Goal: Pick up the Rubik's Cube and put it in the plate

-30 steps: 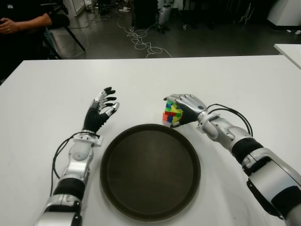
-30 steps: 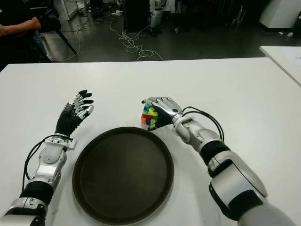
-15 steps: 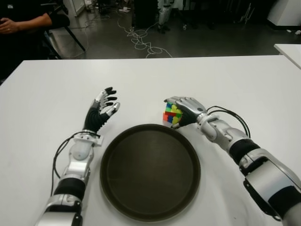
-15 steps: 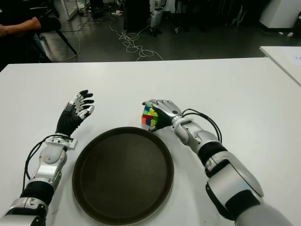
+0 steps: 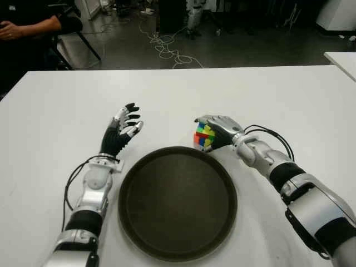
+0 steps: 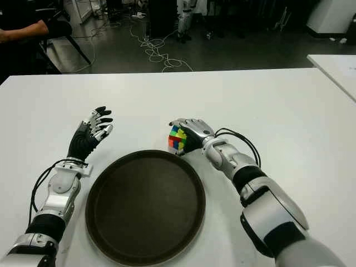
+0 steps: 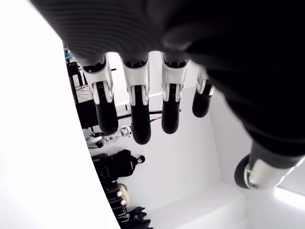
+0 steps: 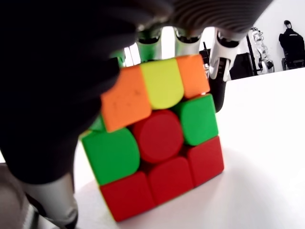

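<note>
The Rubik's Cube (image 5: 201,137) stands on the white table (image 5: 289,94), just beyond the far rim of the dark round plate (image 5: 178,206). My right hand (image 5: 219,128) covers the cube from its right side, fingers curled over the top and thumb against its side. In the right wrist view the cube (image 8: 157,152) shows red, green, orange and yellow tiles, its lower edge on the table, with fingers (image 8: 219,67) wrapped behind it. My left hand (image 5: 123,125) is raised left of the plate, fingers spread and holding nothing.
A person sits beyond the table's far left corner (image 5: 28,25). Cables (image 5: 167,47) lie on the floor behind the table. The edge of another white table (image 5: 342,58) shows at the far right.
The right forearm has drawn in a little and the hand has settled tighter on the cube, which stays in about the same spot. The left hand has barely moved.
</note>
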You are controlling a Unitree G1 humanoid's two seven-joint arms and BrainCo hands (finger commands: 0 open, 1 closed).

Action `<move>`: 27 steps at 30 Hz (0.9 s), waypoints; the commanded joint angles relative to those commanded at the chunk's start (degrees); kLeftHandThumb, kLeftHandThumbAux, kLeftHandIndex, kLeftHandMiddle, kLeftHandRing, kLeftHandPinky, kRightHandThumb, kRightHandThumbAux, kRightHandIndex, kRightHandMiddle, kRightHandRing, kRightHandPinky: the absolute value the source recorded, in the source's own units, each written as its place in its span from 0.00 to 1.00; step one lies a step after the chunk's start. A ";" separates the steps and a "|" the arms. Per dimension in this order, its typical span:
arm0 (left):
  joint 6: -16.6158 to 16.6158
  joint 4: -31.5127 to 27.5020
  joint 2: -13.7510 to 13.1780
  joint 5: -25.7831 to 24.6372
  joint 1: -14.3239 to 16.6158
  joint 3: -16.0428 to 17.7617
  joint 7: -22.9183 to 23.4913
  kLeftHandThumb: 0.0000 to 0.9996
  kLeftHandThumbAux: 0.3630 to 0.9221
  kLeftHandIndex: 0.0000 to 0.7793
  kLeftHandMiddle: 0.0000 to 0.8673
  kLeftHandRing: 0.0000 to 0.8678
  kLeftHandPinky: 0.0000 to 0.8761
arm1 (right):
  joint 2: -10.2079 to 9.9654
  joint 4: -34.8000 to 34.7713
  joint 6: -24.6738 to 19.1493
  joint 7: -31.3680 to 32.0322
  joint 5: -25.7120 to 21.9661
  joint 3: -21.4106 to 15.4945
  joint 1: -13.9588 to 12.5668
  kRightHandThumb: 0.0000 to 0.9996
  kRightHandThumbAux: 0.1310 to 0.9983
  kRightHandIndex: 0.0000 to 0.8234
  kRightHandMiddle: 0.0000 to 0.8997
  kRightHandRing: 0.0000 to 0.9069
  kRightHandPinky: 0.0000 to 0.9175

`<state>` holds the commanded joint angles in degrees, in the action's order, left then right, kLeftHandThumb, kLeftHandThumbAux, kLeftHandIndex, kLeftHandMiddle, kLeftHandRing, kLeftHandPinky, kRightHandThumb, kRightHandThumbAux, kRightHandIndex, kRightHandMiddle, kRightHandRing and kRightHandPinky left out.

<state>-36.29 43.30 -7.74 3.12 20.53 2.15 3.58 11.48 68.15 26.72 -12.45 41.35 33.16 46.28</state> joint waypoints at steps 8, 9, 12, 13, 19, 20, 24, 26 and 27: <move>0.29 -0.15 -0.11 0.29 -0.06 -0.02 -0.27 0.18 0.34 0.18 0.22 0.24 0.24 | -0.12 0.62 0.60 0.04 -0.29 -0.16 0.10 0.00 0.75 0.27 0.28 0.31 0.34; 0.29 -0.15 -0.11 0.29 -0.06 -0.01 -0.27 0.18 0.34 0.18 0.22 0.24 0.24 | -0.12 0.66 0.64 0.07 -0.33 -0.16 0.11 0.00 0.75 0.27 0.28 0.31 0.34; 0.10 -0.08 -0.03 0.25 -0.06 0.06 -0.31 0.18 0.34 0.18 0.22 0.23 0.23 | -0.12 0.79 0.76 0.12 -0.43 -0.12 0.16 0.00 0.75 0.27 0.29 0.31 0.34; 0.05 -0.08 -0.01 0.24 -0.07 0.08 -0.33 0.18 0.34 0.18 0.22 0.24 0.22 | -0.12 0.82 0.79 0.12 -0.44 -0.09 0.18 0.00 0.75 0.27 0.29 0.31 0.34; -0.07 -0.21 0.21 -0.12 -0.11 0.24 -0.26 0.17 0.34 0.18 0.23 0.25 0.26 | 0.01 0.87 1.15 -1.26 0.19 0.43 0.26 0.00 0.77 0.26 0.28 0.30 0.33; -0.13 -0.23 0.25 -0.02 -0.13 0.25 -0.45 0.17 0.33 0.18 0.23 0.26 0.27 | 0.09 0.83 1.05 -2.09 0.51 0.63 0.23 0.00 0.77 0.25 0.28 0.30 0.33; -0.20 -0.29 0.35 -0.01 -0.18 0.26 -0.62 0.18 0.36 0.19 0.24 0.26 0.24 | 0.24 0.83 0.59 -4.75 1.31 1.24 0.13 0.04 0.80 0.24 0.30 0.33 0.37; -0.18 -0.35 0.40 -0.15 -0.20 0.28 -0.49 0.19 0.36 0.19 0.24 0.26 0.24 | 0.23 0.92 0.37 -5.82 1.52 1.38 0.10 0.10 0.82 0.25 0.32 0.35 0.39; -0.18 -0.41 0.44 -0.20 -0.21 0.29 -0.45 0.19 0.36 0.19 0.24 0.26 0.24 | 0.23 0.97 0.31 -6.27 1.61 1.42 0.09 0.13 0.82 0.25 0.33 0.35 0.40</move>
<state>-36.47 42.90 -7.30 2.92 20.33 2.44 3.14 11.71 69.12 27.03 -18.72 42.96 34.58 46.38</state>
